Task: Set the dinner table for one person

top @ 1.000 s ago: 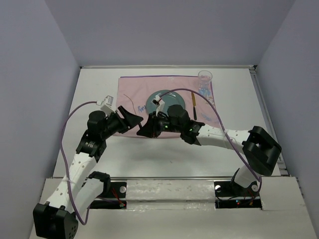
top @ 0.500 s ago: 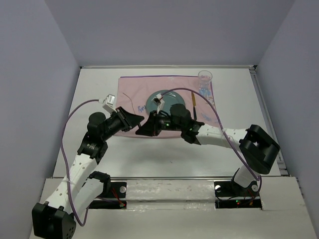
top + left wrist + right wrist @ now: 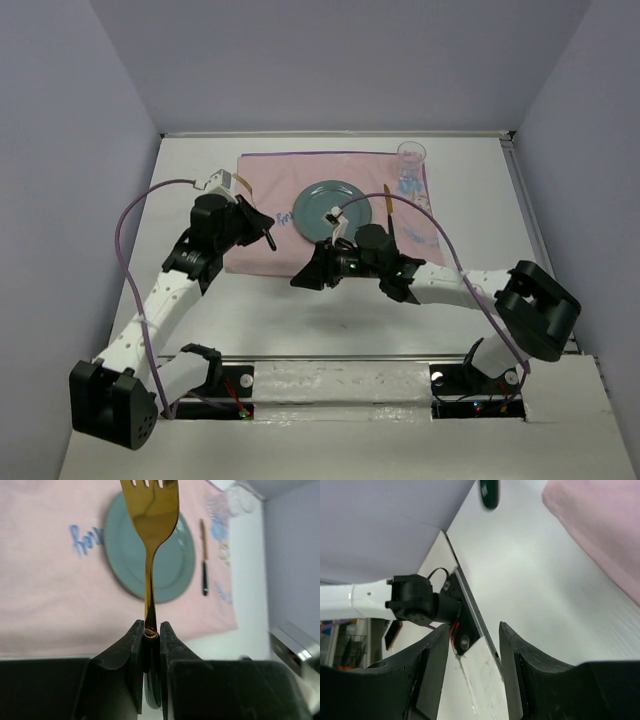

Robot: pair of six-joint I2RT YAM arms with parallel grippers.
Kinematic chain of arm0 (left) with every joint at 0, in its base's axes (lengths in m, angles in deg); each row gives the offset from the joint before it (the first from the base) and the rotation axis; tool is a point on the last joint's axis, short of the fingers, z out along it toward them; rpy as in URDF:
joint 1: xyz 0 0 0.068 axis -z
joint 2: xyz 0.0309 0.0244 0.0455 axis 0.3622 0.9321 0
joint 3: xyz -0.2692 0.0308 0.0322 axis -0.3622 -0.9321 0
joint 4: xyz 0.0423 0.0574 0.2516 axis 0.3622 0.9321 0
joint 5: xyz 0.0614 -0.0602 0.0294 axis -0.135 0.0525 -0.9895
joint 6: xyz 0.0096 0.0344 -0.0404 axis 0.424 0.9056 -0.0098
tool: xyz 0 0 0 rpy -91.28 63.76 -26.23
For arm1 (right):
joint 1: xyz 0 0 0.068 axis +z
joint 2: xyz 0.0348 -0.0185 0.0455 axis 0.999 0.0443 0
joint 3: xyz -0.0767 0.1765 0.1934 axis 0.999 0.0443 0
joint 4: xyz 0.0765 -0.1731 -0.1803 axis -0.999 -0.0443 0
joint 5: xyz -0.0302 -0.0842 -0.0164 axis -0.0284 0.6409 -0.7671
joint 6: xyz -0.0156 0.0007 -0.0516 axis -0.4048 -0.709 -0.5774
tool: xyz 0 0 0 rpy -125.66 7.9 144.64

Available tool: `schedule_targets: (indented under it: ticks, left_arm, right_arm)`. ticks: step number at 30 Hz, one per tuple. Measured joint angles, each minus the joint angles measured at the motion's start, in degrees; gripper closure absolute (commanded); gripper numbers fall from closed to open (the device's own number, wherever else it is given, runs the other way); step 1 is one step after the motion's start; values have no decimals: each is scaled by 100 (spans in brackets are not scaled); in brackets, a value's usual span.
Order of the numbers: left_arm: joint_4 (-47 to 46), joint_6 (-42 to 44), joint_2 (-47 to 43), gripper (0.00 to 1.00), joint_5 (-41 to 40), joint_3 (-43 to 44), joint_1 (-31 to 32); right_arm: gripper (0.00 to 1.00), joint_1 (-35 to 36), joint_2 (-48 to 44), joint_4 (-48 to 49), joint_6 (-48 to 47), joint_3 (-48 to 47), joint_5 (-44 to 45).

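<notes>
White dinner table [image 3: 300,310] fills the middle of the top view, running from the arm bases at the bottom to the far wall. On its upper middle lies a pink cloth [image 3: 270,175] with blue print. A teal plate [image 3: 325,205] sits on the cloth, a knife [image 3: 390,215] lies just right of the plate, and a clear glass [image 3: 411,155] stands at the cloth's upper right corner. The left gripper [image 3: 258,228] hangs over the cloth's left part, left of the plate. The right gripper [image 3: 305,275] is below the cloth's lower edge, over bare tabletop.

In the left wrist view, the left gripper [image 3: 150,630] has its jaws closed on a fork [image 3: 152,535], pinching the thin neck where gold meets the dark handle. The tines point to the top of the frame. Below them lie the cloth [image 3: 50,580], the plate [image 3: 175,565] and the knife [image 3: 204,560]; the glass [image 3: 235,502] is blurred at upper right. Bare table [image 3: 250,605] shows at the right.

In the right wrist view, the right gripper [image 3: 472,670] has its jaws apart and holds nothing. Between them shows white table [image 3: 520,580]. The cloth [image 3: 600,530] takes up the upper right, and the fork's dark handle end [image 3: 489,492] is at the top edge.
</notes>
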Motion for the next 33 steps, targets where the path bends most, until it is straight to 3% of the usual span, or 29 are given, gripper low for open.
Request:
schedule_targets:
  ticks: [11, 21, 25, 33]
  left_arm:
    - [1534, 1427, 2924, 100, -1672, 1869, 116]
    - [2094, 2227, 5115, 100, -2304, 3528, 415]
    - [2144, 2295, 5591, 100, -2402, 3810, 437]
    - [2216, 2297, 5687, 100, -2424, 3810, 435]
  right_arm:
    - [52, -22, -2374, -1510, -1047, 813, 1300]
    - [52, -22, -2911, -2131, -1388, 1097, 1821]
    - [52, -22, -3029, -2273, -1453, 1141, 1934]
    - [53, -22, -3108, -2444, -1539, 1145, 2096]
